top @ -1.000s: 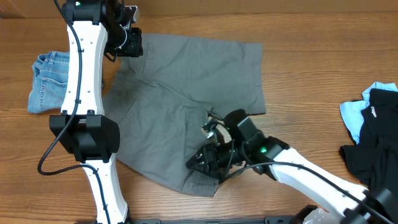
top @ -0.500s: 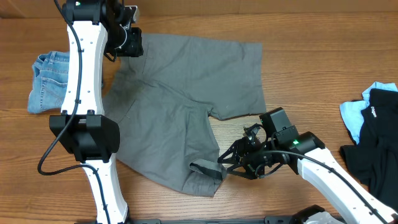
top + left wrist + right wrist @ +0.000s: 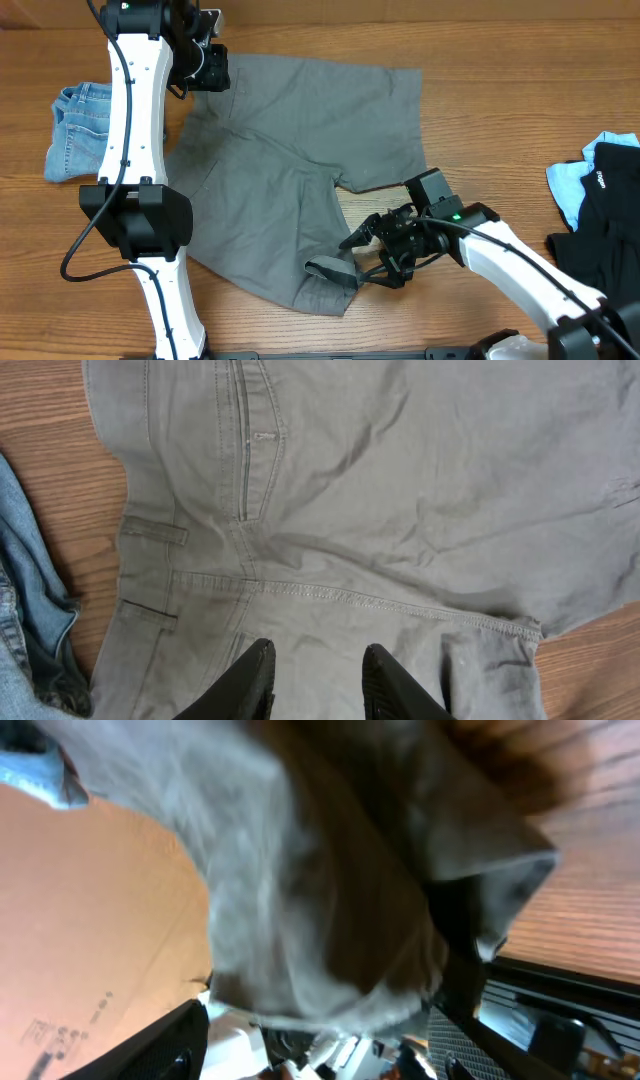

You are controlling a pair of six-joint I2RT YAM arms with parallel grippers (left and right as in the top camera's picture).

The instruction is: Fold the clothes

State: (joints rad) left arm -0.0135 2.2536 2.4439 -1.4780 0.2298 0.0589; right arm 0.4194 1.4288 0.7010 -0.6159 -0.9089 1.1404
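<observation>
My left pincer [image 3: 205, 65] sat at the upper left of the overhead frame, over the top left corner of the large plain grey soft-fabric shorts [image 3: 290, 150]. In its own wrist view its two dark fingers [image 3: 255, 680] stood parted at the bottom edge, with flat grey cloth showing in the gap between them and nothing clamped, so it was released. That same view showed a back pocket's slit running down from the top edge, a belt loop [image 3: 155, 532] at the left, and a stitched seam crossing toward the right. The grey shorts lay spread on the wooden tabletop [image 3: 480, 130], filling the middle of the overhead frame from the upper centre down to the lower centre, one leg reaching right and the other reaching down. At the lower leg's hem a strip of cloth [image 3: 330, 270] was turned over on itself. My right pincer [image 3: 364, 260] was just right of that turned strip, in the lower centre, its jaws spread wide and gripping nothing. Its wrist view was blurred, with grey fabric hanging close in front of the lens. A smaller pair of blue denim shorts [image 3: 80, 130] lay bunched at the left edge, just beside the grey ones. A black garment [image 3: 600, 230] and a light-blue garment [image 3: 570, 190] lay together at the right edge, well apart from the grey shorts.
</observation>
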